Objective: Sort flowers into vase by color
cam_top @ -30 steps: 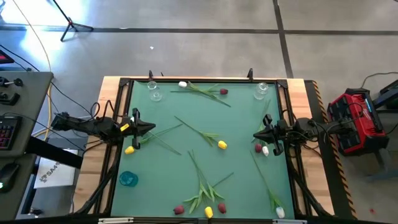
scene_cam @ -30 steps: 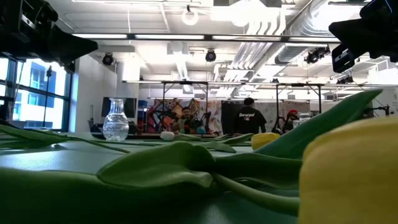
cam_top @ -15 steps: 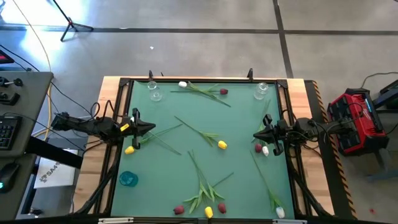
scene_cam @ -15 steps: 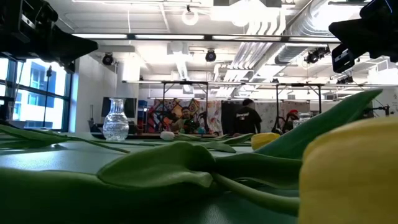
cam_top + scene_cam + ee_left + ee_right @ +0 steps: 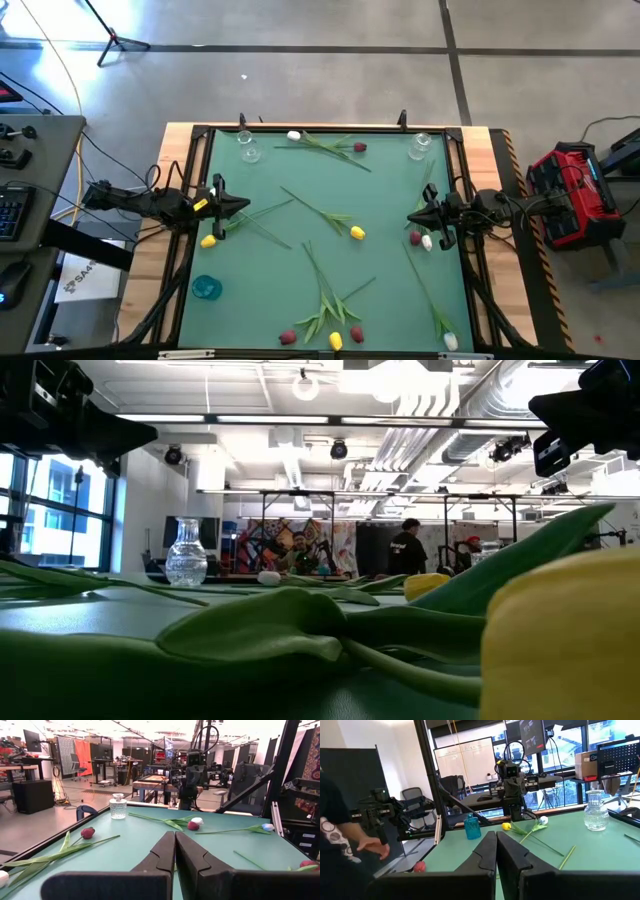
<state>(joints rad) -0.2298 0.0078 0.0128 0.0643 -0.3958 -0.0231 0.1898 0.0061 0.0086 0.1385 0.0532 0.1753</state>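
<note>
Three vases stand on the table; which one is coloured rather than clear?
The blue vase near the left arm's front corner; the two vases at the far corners are clear glass.

Overhead camera looking straight down on the green surface [image 5: 330, 200], low camera skimming it, wrist cameras facing each other across it.

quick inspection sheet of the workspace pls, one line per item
surface: green mat on a wooden table, flat.
job's things: tulips scattered loose on the mat, white, dark red and yellow, e.g. yellow tulip; clear vases and at the far corners, blue vase near the left edge; none holds a flower.
clutter: nothing seen.
grippers: left pincer and right pincer both shut, empty, at the mat's side edges.
cables: bundles beside the left arm.
surroundings: red case on the floor; a person's hand nearby.
</note>
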